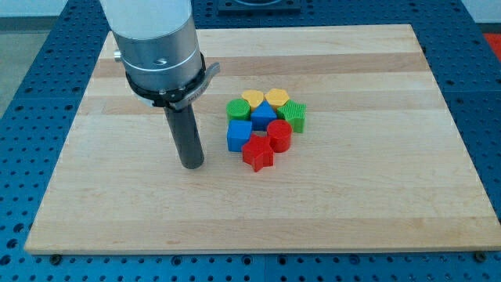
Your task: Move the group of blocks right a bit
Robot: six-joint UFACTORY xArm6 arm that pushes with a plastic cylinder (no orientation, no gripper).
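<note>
A tight group of blocks sits near the middle of the wooden board (pixel 352 196). It holds two yellow blocks (pixel 253 98) (pixel 276 98) at the top, a green block (pixel 238 109) on the left, a green star-like block (pixel 294 114) on the right, a blue block (pixel 264 116) in the middle, a blue cube (pixel 239 135) at lower left, a red cylinder (pixel 279 135) and a red star-like block (pixel 257 153) at the bottom. My tip (pixel 192 164) rests on the board to the left of the group, apart from the blue cube.
The board lies on a blue perforated table (pixel 31 94). The arm's grey and white body (pixel 156 47) hangs over the board's upper left part.
</note>
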